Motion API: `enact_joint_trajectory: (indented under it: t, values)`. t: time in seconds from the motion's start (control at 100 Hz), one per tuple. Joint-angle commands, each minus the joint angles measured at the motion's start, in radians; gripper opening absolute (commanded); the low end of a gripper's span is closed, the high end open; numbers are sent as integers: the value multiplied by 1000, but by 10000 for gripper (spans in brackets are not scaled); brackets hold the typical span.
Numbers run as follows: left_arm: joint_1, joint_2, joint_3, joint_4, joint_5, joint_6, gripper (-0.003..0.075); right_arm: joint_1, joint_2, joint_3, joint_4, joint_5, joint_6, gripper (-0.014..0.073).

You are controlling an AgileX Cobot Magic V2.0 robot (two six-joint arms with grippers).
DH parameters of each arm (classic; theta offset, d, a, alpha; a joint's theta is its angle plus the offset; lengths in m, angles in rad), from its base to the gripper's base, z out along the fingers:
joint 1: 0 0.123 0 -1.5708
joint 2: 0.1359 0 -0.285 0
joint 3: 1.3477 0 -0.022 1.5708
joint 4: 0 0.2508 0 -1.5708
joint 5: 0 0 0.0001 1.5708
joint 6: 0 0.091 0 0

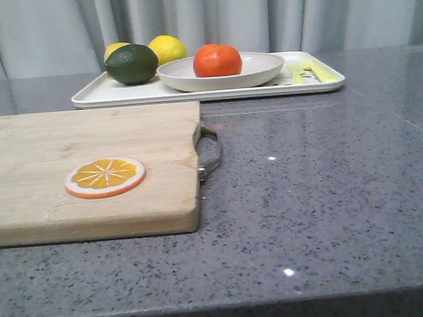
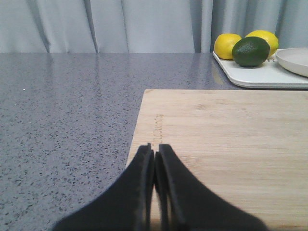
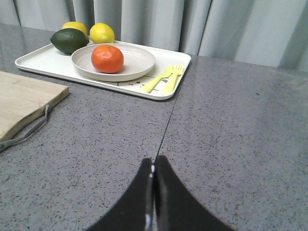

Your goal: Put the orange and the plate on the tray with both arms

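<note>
The glossy red-orange orange sits in the beige plate, upper centre on the white tray. The plate does not hide all of the tray's drawing. Left gripper and right gripper are both pressed closed, holding nothing.

The front view looks low across the table; both wrist views sit near the surface, sharing the tray.

A faint mark was burned into the pale rectangular wooden cutting board, seen in the left wrist view; its letters were too blurred to read; no other text, label, brand or number was legible anywhere.
</note>
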Motion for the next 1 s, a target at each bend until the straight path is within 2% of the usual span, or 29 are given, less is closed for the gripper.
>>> enact_joint_trajectory:
  t: [0.0, 0.91, 0.99]
  values:
    - [3, -34, 7, 2, -76, -15, -20, -1, 11, -24, -3, -84, -11, -67]
    - [3, -34, 7, 2, -78, -15, -20, -1, 11, -21, -4, -84, -11, -67]
    - [3, -34, 7, 2, -78, -15, -20, -2, 11, -1, -37, -138, -10, -67]
